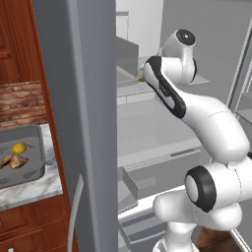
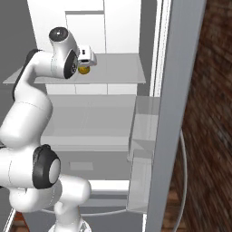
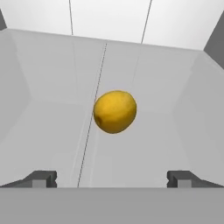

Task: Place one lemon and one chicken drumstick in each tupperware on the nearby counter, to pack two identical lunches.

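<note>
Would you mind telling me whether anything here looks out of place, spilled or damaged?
Nothing stands out. A lemon sits whole on a grey fridge shelf ahead of the open gripper. On the counter, the tupperware holds a lemon and a drumstick, with nothing spilled.

Round yellow lemon (image 3: 114, 111) on pale grey fridge shelf (image 3: 52, 131), just above frame centre. Hand (image 3: 112, 178) wide open, dark fingertips (image 3: 41, 178) at 7 and 5 o'clock, clear of lemon.
</note>
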### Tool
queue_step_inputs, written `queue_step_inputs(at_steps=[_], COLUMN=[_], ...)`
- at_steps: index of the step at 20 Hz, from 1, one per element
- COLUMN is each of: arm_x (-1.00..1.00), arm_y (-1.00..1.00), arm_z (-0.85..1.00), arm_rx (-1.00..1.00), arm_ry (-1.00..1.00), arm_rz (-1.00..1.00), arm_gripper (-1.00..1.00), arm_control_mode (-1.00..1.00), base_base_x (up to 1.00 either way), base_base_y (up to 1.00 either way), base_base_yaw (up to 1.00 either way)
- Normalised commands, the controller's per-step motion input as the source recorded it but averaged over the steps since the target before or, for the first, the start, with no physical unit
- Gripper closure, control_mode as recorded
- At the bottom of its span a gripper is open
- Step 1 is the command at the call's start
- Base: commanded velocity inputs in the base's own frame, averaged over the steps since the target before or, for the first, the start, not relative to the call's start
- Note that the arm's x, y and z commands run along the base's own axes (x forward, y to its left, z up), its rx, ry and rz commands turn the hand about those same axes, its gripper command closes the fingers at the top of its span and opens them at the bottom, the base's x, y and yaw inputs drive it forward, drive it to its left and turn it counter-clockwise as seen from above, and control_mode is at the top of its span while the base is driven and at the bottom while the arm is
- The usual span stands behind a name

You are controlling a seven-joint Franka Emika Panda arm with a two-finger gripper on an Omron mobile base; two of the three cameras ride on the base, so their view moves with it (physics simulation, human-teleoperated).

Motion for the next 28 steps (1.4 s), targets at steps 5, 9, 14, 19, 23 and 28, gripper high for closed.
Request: queue_step_inputs(at_steps=[5, 9, 14, 19, 23, 28], arm_x=[0.34, 0.36, 0.36, 0.34, 0.32, 0.32], arm_y=[0.0, 0.0, 0.0, 0.01, 0.05, 0.09], arm_z=[-0.19, -0.17, -0.13, -0.12, -0.1, -0.08], arm_rx=[0.0, 0.0, 0.0, 0.0, 0.0, 0.0], arm_ry=[0.0, 0.0, 0.0, 0.0, 0.0, 0.0], arm_rz=[0.0, 0.0, 0.0, 0.0, 0.0, 0.0], arm_gripper=[-1.0, -1.0, -1.0, -1.0, -1.0, -1.0], arm_control_mode=[-1.0, -1.0, -1.0, -1.0, -1.0, -1.0], base_base_x=[0.0, 0.0, 0.0, 0.0, 0.0, 0.0], base_base_y=[0.0, 0.0, 0.0, 0.0, 0.0, 0.0], base_base_yaw=[0.0, 0.0, 0.0, 0.0, 0.0, 0.0])
